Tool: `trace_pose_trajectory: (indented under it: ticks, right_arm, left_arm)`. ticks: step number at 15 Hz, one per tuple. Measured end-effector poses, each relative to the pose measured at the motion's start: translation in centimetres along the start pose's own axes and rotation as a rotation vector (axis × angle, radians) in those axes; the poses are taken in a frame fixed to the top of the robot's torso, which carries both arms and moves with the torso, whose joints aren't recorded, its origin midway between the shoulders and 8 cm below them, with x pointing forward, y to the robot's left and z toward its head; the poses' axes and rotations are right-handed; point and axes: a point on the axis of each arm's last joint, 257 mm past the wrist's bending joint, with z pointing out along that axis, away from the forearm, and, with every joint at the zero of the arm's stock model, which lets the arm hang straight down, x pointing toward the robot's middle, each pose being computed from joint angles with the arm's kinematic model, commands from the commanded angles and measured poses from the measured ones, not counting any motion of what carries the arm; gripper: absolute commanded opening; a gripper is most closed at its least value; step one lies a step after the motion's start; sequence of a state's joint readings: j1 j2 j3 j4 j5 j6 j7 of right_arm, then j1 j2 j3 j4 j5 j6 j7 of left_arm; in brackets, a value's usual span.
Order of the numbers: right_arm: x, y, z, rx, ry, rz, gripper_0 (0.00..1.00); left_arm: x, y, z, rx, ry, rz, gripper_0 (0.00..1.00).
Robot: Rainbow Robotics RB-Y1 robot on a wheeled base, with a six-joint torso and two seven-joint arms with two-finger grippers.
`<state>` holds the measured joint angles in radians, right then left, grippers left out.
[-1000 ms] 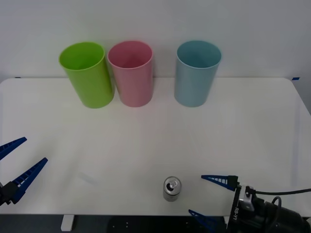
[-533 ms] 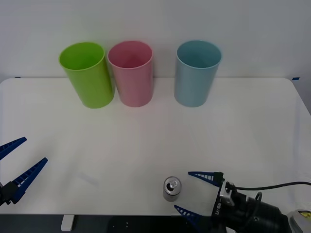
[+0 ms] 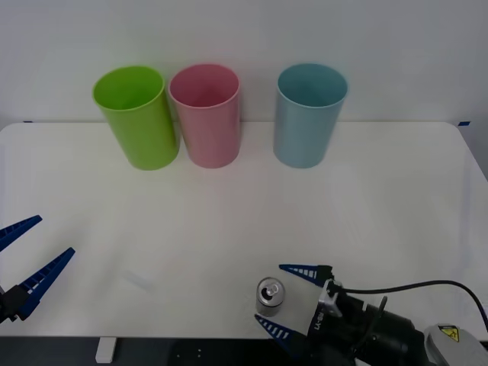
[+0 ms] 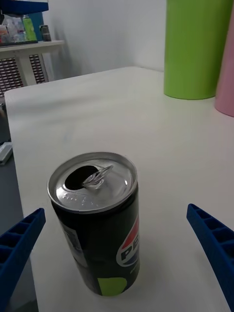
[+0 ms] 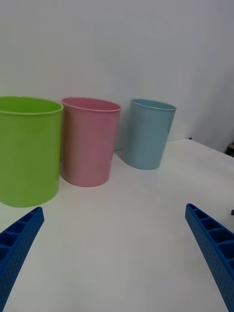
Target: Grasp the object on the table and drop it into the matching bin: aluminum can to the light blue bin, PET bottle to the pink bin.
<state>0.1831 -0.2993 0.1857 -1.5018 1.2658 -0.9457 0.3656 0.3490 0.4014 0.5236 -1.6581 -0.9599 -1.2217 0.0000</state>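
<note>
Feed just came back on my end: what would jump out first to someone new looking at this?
The aluminum can stands upright at the table's near edge, with the right gripper beside it, jaws open. Along the far edge stand a lime green bin, the pink bin and the light blue bin. The left gripper waits open at the near left.

The aluminum can (image 3: 270,296) is standing upright near the front edge of the table (image 3: 381,206), just beside the spread fingers of the right gripper (image 3: 288,299). Bare tabletop is lying between it and the light blue bin (image 3: 309,116) at the back. The pink bin (image 3: 205,114) is touching the lime green bin (image 3: 137,116).
</note>
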Motion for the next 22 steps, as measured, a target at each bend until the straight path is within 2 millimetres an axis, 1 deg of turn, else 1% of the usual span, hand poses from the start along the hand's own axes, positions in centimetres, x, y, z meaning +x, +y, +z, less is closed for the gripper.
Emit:
trace_pose_trajectory:
  ticks: [4, 8, 9, 10, 11, 18, 22]
  right_arm:
    - [0.2, 0.5, 1.3, 0.008, 0.01, -0.003, 1.0]
    - [0.2, 0.9, 1.8, 0.005, 0.013, -0.002, 1.0]
    - [0.2, 0.9, 1.9, 0.004, 0.012, -0.003, 0.69]
    - [0.2, 0.9, 1.9, 0.005, 0.012, -0.006, 0.06]
    - [0.2, 0.8, 2.0, 0.006, 0.012, -0.01, 0.0]
    - [0.0, 0.5, 2.2, 0.014, 0.011, -0.008, 0.0]
    - [-0.9, 0.4, 2.8, 0.024, -0.018, 0.021, 0.0]
  left_arm:
    - [0.0, 0.0, 0.0, 0.0, 0.0, 0.0, 1.0]
    - [0.0, 0.0, 0.0, 0.0, 0.0, 0.0, 1.0]
    - [0.0, 0.0, 0.0, 0.0, 0.0, 0.0, 1.0]
    - [0.0, 0.0, 0.0, 0.0, 0.0, 0.0, 1.0]
    - [0.0, 0.0, 0.0, 0.0, 0.0, 0.0, 1.0]
    - [0.0, 0.0, 0.0, 0.0, 0.0, 0.0, 1.0]
    - [0.0, 0.0, 0.0, 0.0, 0.0, 0.0, 1.0]
